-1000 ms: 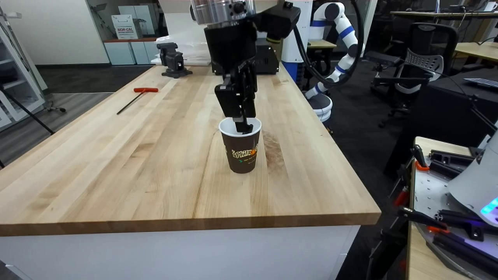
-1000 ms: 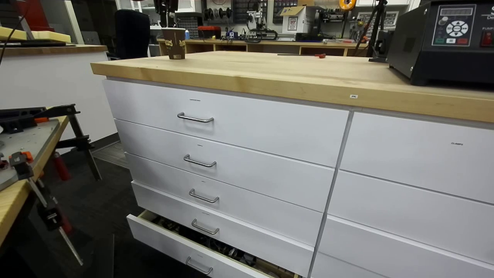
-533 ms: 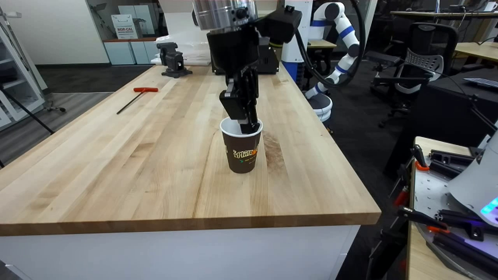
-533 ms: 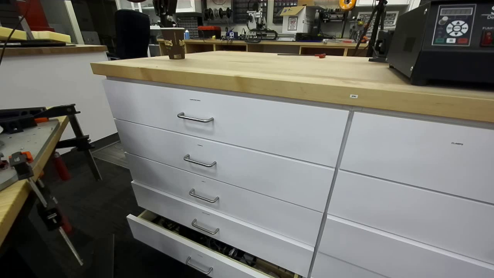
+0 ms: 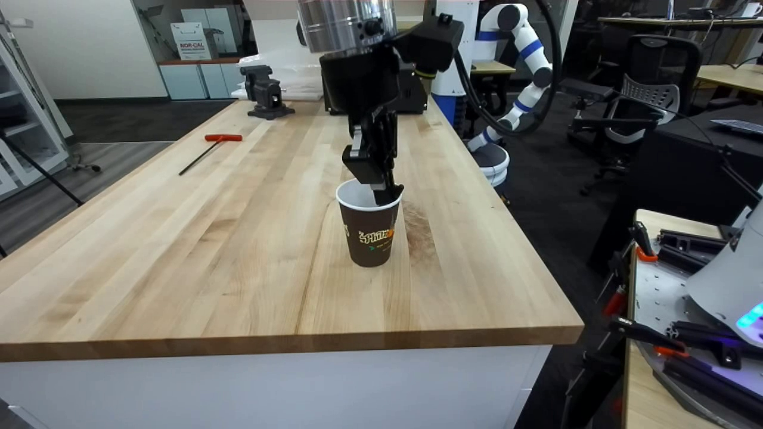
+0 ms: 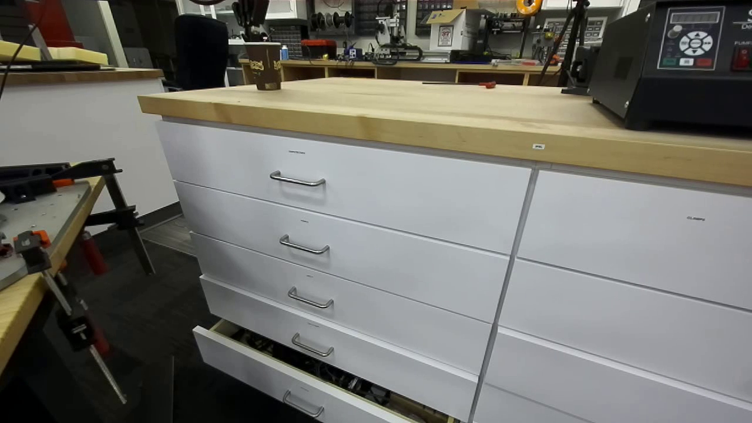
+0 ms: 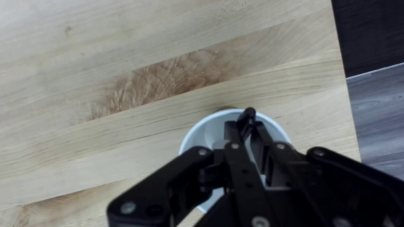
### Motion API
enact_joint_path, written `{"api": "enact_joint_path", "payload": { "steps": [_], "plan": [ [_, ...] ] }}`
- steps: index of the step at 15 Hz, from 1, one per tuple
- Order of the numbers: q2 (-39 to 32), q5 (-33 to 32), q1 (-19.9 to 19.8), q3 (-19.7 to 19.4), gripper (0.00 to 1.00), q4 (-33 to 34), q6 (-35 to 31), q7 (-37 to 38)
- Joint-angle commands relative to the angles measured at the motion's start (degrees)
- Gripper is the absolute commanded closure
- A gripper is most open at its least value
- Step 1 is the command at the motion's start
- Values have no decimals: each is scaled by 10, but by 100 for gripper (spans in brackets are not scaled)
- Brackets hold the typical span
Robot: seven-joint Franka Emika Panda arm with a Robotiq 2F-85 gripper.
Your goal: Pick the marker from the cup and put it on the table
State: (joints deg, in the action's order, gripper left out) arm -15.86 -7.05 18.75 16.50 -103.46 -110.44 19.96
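Note:
The brown paper cup [image 5: 371, 241] stands upright on the wooden table [image 5: 238, 262]; it also shows in an exterior view [image 6: 265, 67]. In the wrist view I look down into the cup's white inside [image 7: 216, 126]. My gripper [image 5: 387, 193] points down, tilted, with its fingertips at the cup's mouth, near its right rim. In the wrist view the gripper [image 7: 245, 128] is closed around the slim dark marker [image 7: 250, 113], which sits between the fingertips with its end sticking out toward the rim. How far the marker reaches down into the cup is hidden.
A red T-handle tool [image 5: 222, 138] lies farther back on the table. A black vise [image 5: 266, 92] and a black box-shaped device [image 6: 675, 64] stand at the far end. The table's front edge [image 5: 298, 344] is near the cup.
My gripper has tilted, and its fingertips have shifted slightly right toward the cup's right rim in an exterior view. The cup stays nearly in place.

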Motion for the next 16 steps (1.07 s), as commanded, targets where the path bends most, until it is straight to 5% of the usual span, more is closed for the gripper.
{"api": "enact_joint_path", "payload": {
  "steps": [1,16],
  "plan": [
    [0,3,10,-9,97,4,10,-12],
    [-8,-7,14,-7,97,81,114,-68]
  ]
}}
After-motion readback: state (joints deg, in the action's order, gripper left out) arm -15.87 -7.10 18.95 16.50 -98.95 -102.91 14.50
